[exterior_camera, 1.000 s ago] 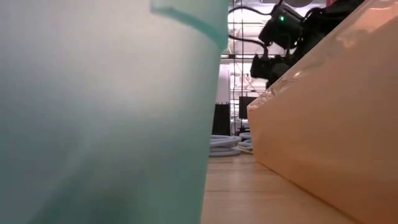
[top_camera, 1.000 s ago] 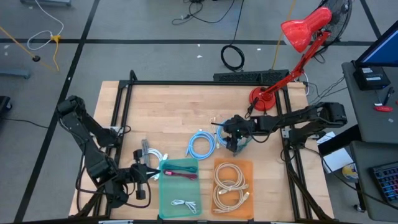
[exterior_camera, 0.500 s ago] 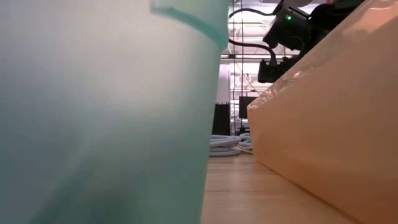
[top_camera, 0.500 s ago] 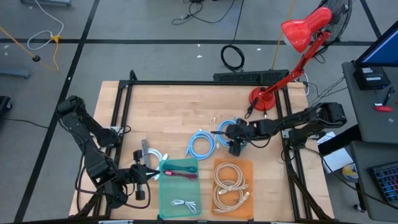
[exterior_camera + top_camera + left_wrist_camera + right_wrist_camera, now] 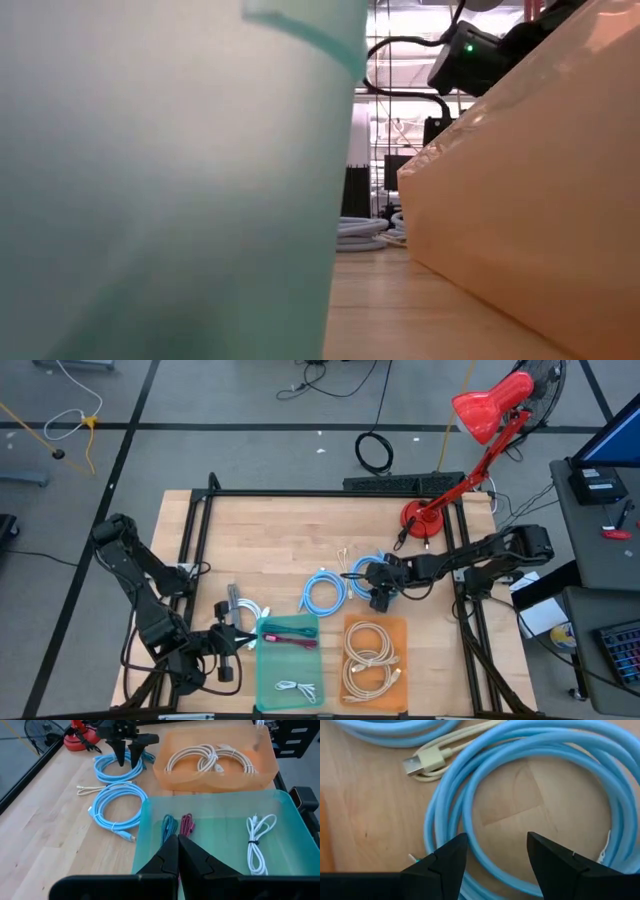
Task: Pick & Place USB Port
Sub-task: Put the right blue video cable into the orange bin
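Right gripper fingers apart, low over blue cable coil (strands between and just beyond the tips). Left gripper fingers together, over teal tray.

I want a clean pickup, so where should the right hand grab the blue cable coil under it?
Probably the bundled rim of the blue cable coil, from straight above. It lies flat on the table, and the open right hand could straddle the bunched strands, one finger inside the ring, one outside.
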